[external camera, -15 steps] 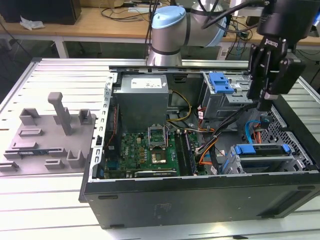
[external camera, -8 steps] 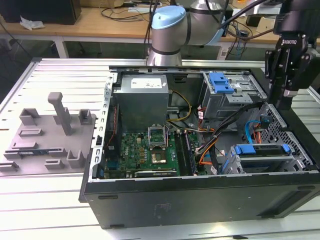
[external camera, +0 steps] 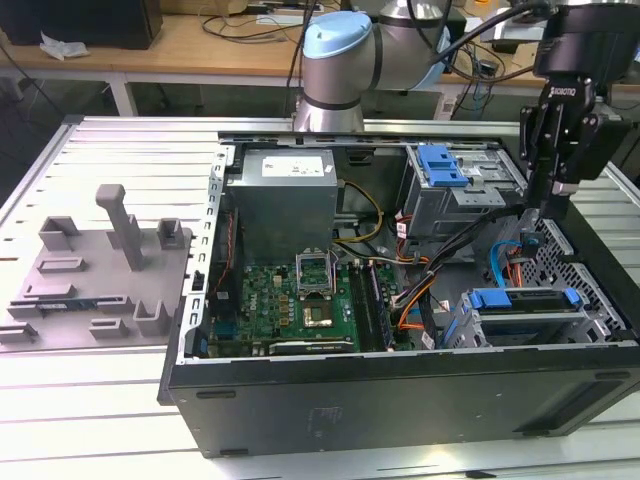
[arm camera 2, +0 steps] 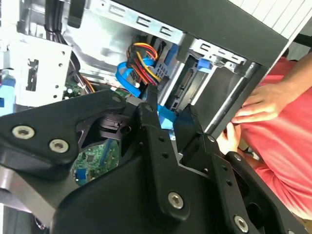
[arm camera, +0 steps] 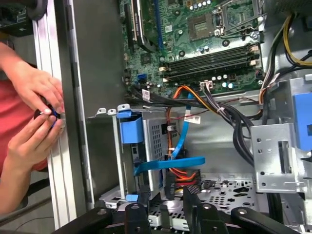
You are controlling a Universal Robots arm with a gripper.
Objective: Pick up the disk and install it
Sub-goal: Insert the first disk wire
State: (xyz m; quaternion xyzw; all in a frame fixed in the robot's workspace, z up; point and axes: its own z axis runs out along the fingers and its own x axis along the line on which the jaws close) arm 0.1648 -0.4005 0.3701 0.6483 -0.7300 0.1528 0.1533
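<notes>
The disk (external camera: 524, 312) stands on edge in the drive cage at the exterior view's lower right corner of the open computer case (external camera: 400, 400). Its blue bracket (external camera: 525, 297) runs along its top edge. In the first wrist view the disk's blue bracket tab (arm camera: 130, 127) and perforated side (arm camera: 155, 141) show edge-on in the cage. My gripper (external camera: 553, 203) hangs above and just behind the cage, apart from the disk. In both wrist views its black fingers (arm camera: 138, 214) stand open with nothing between them, and a blue cable (arm camera: 170, 163) lies beyond the gap.
A person's hands (arm camera: 39, 102) hold a small dark object beyond the case, at the table's edge. Bundled cables (external camera: 440, 270), the motherboard (external camera: 290, 300), a grey power supply box (external camera: 285, 200) and an upper bay with a blue latch (external camera: 441, 165) crowd the case. A grey fixture (external camera: 100, 270) sits outside at the exterior view's left.
</notes>
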